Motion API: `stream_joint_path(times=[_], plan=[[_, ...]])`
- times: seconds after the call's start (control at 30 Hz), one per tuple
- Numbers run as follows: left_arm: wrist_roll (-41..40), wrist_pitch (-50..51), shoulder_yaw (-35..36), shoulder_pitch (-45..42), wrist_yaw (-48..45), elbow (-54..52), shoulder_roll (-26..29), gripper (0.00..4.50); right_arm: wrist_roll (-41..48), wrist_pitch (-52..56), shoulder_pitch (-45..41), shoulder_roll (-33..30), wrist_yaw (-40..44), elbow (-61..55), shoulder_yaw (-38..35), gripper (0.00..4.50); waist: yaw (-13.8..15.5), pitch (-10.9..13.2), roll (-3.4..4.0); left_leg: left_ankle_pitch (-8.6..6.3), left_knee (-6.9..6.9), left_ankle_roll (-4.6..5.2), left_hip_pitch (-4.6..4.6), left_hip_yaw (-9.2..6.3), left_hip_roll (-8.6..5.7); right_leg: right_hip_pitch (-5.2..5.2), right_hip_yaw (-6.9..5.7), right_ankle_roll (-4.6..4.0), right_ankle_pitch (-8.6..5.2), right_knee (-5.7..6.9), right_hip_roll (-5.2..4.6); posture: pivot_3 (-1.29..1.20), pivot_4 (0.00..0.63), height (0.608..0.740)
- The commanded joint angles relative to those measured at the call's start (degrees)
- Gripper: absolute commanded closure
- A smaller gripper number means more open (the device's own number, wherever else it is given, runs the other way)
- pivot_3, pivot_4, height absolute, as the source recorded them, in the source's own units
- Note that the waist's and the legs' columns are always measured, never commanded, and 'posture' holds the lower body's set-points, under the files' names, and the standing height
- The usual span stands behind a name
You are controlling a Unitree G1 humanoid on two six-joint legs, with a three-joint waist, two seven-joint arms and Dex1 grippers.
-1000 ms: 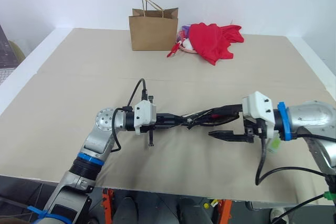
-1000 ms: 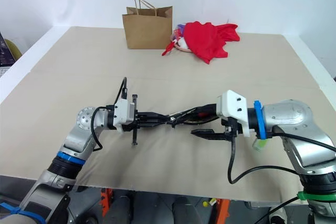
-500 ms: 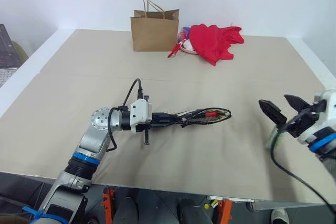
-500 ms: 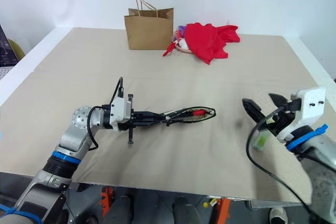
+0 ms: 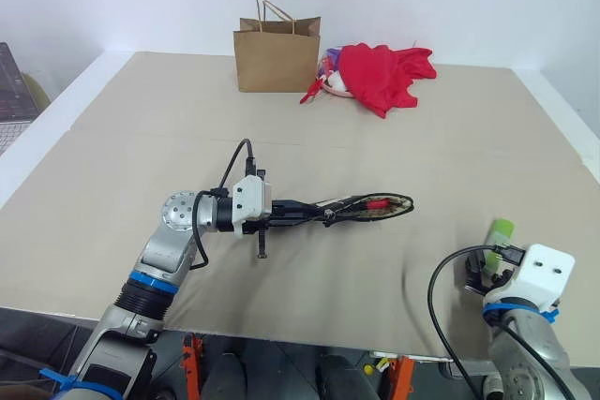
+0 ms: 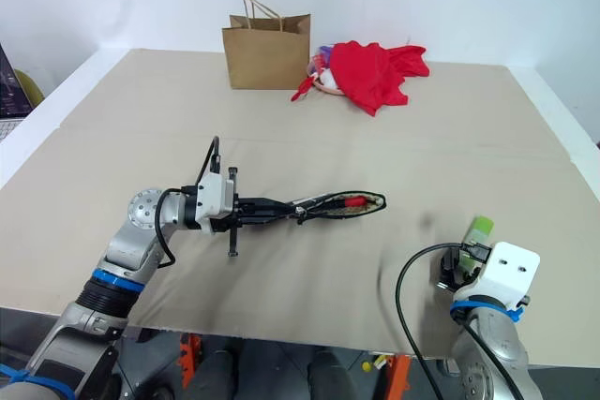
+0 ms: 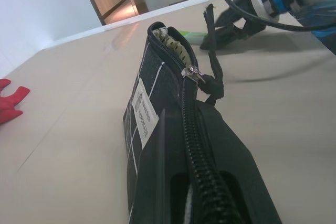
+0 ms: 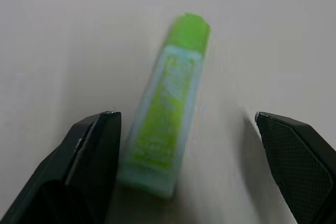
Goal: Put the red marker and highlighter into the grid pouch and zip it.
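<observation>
Two arms out: left gripper (image 5: 314, 216) level, pointing right, clamped on grid pouch (image 5: 367, 210) edge. Right gripper (image 8: 191, 166) spread wide, poised over table (image 5: 375, 138). One highlighter (image 8: 167, 110) lies between its fingers, long axis running away from gripper. One red marker (image 5: 376, 201) inside pouch mouth, lying along pouch.

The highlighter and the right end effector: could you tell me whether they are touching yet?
Cannot tell. In the right wrist view the highlighter lies between the open fingers; the far finger stands clear, but the near one meets its end with no plain gap.
</observation>
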Motion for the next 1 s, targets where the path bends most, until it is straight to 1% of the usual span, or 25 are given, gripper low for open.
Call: stream_joint_path(times=[0.03,0.07,0.2,0.23,0.3,0.33,0.4,0.47,0.5,0.6,0.67,0.73,0.83,0.93,1.0], plan=[[-0.5,0.0,0.7,-0.9,0.5,-1.9,0.1,4.5,1.0,3.1,-0.1,4.7,-2.8,1.0,-0.2,0.97,0.0,-0.1,-0.09,0.0,0.0,0.0,0.0,0.0,0.0,0.0,0.0,0.0,0.0,0.0,0.0,0.0,0.15,0.74],[-0.4,0.0,0.7,-0.9,0.5,-1.9,0.1,4.5,1.0,3.1,-0.4,4.8,-2.9,1.1,-0.3,1.42,0.0,-0.1,-0.13,0.0,0.0,0.0,0.0,0.0,0.01,0.01,0.0,-0.01,0.0,0.0,0.0,0.0,0.15,0.74],[-0.3,-0.2,0.6,-1.1,0.7,-1.7,0.0,4.5,0.9,3.0,-2.2,4.4,-2.8,2.0,-0.7,2.92,0.0,-0.2,-0.27,0.0,-0.03,0.0,-0.01,0.0,0.01,0.02,-0.02,-0.03,-0.03,0.0,-0.01,0.0,0.15,0.74],[-0.2,-0.3,0.6,-1.2,0.7,-1.6,0.0,4.5,0.9,3.0,-2.5,4.1,-2.6,2.2,-0.7,3.36,0.0,-0.2,-0.27,0.0,0.0,0.0,0.0,0.0,0.01,0.03,-0.02,-0.03,-0.01,0.0,-0.01,0.0,0.15,0.74],[-0.2,-0.4,0.6,-1.3,0.7,-1.4,-0.1,4.5,0.5,2.5,-2.9,2.3,-1.3,2.8,-0.1,3.4,0.0,-0.2,-0.3,0.0,0.01,-0.01,0.0,0.0,0.01,0.03,-0.02,-0.04,-0.01,0.0,-0.01,0.0,0.15,0.74],[-0.2,-0.4,0.6,-1.4,0.7,-1.4,-0.1,4.5,0.1,1.4,-3.0,-0.1,1.0,3.0,1.2,3.4,0.0,-0.2,-0.3,0.01,0.02,-0.03,0.0,0.0,0.01,0.03,-0.02,-0.05,0.0,0.0,-0.02,0.0,0.15,0.74],[-0.1,-0.5,0.5,-1.5,0.6,-1.4,-0.1,4.5,0.0,-2.8,-3.7,-7.3,9.4,2.4,5.2,3.4,-0.1,-0.2,-0.29,0.04,0.06,-0.07,-0.01,0.03,0.0,0.03,0.0,-0.17,-0.04,-0.03,-0.04,0.0,0.15,0.74],[-0.2,-1.0,0.3,-1.5,0.1,-1.4,0.0,4.5,0.9,-8.9,-5.0,-16.4,21.0,1.0,9.1,3.4,-0.6,0.0,-0.06,0.07,0.1,-0.1,0.0,0.16,-0.02,0.01,0.1,-0.17,-0.02,-0.04,-0.1,0.0,0.15,0.74],[-0.3,-1.1,0.3,-1.5,-0.3,-1.5,0.1,4.5,2.3,-11.9,-6.0,-20.9,27.1,0.1,9.6,3.4,-1.1,0.0,0.02,0.08,0.12,-0.09,0.0,0.19,-0.02,0.01,0.12,-0.15,0.0,-0.04,-0.1,0.0,0.15,0.74],[-0.5,-1.3,0.5,-2.0,-0.9,-0.9,0.1,4.5,8.6,-18.7,-11.5,-35.4,46.3,1.0,6.1,3.4,-1.6,0.1,0.06,0.13,0.02,-0.01,0.04,0.17,-0.02,0.0,0.13,0.09,0.12,-0.02,-0.05,0.0,0.15,0.74],[-0.5,-1.4,0.5,-2.4,-1.3,-0.3,0.1,4.5,15.3,-18.9,-15.4,-42.1,57.0,5.3,2.5,3.4,-1.6,0.1,0.1,0.12,0.06,0.0,0.01,0.21,-0.06,0.01,0.14,0.16,0.09,-0.03,-0.1,0.0,0.15,0.74],[-0.6,-1.5,0.5,-2.7,-1.8,0.0,0.1,4.5,20.8,-18.0,-17.7,-46.2,64.3,8.3,0.6,3.4,-1.4,0.2,-0.17,0.11,0.01,0.04,0.0,0.17,-0.09,0.05,0.11,0.18,0.05,-0.07,-0.12,0.0,0.15,0.74],[-0.5,-1.6,0.6,-2.9,-1.9,0.5,0.0,4.5,25.5,-16.5,-18.3,-49.4,71.4,10.4,-0.4,3.4,-1.3,0.2,-0.27,0.05,-0.03,0.15,-0.04,0.14,-0.08,0.13,-0.04,0.14,-0.04,-0.13,-0.13,0.0,0.15,0.74],[-0.3,-1.6,0.5,-2.6,-1.8,0.3,-0.1,4.5,26.4,-15.0,-16.6,-53.9,78.4,11.5,0.9,3.4,-1.1,0.2,-0.23,0.01,0.03,0.21,-0.28,0.21,-0.12,0.1,-0.34,-0.16,-0.04,-0.13,-0.34,0.0,0.15,0.74],[-0.4,-1.5,0.4,-2.3,-1.7,-0.1,-0.2,4.5,26.2,-13.2,-16.6,-55.7,79.8,12.8,2.9,3.4,-1.1,0.2,-0.19,0.02,0.06,0.2,-0.32,0.17,-0.12,0.11,-0.45,-0.16,-0.05,-0.13,-0.35,0.0,0.15,0.74]])
